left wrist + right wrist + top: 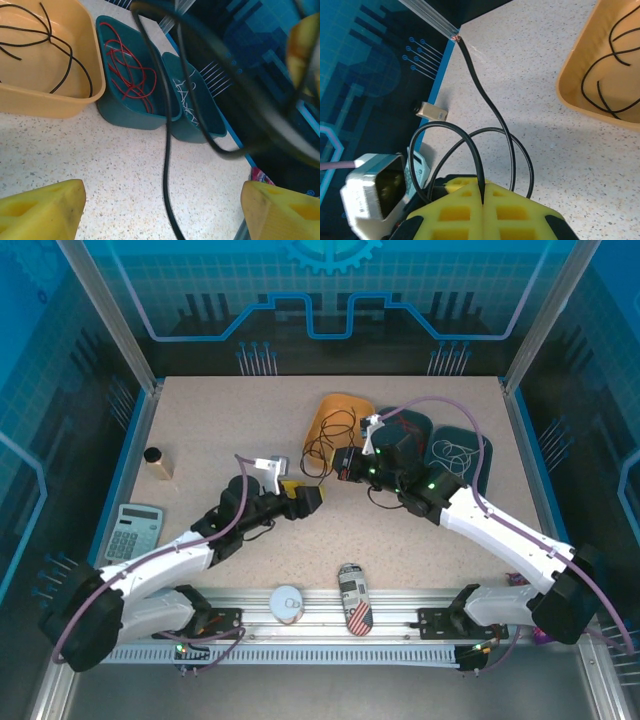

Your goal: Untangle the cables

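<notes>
**Right gripper point(482, 197) clamped on the black cable point(470, 65), left gripper point(160, 212) spread wide**

Your right gripper's yellow fingers are pressed together at the bottom of the right wrist view. The black cable is nipped in the seam between them. From that pinch it rises into two loose loops over the speckled table point(545, 60). A straight length runs away toward the table's blue-edged border.

Your left gripper's fingertips point(45, 210) stand far apart at the bottom corners of the left wrist view. A thin black strand runs down between them and touches neither. A thicker, blurred black loop hangs close to that lens. You cannot tell from that view whether strand and loop are one cable.

Beyond the fingertips, the other cables lie apart from one another. A second black cable point(50, 34) lies in the yellow tub point(50, 102). The red cable point(131, 75) is in the teal tray point(125, 115) just beside the tub. The white cable point(184, 95) is in a second teal tray point(192, 132) that touches the first.

In the top view your two grippers face each other near the table's middle, just in front of the tub. A calculator point(133, 532) lies by the left edge and a small beige bottle with a black lid stands beyond it. A drinks can point(353, 598) lies on its side on the near rail.
</notes>
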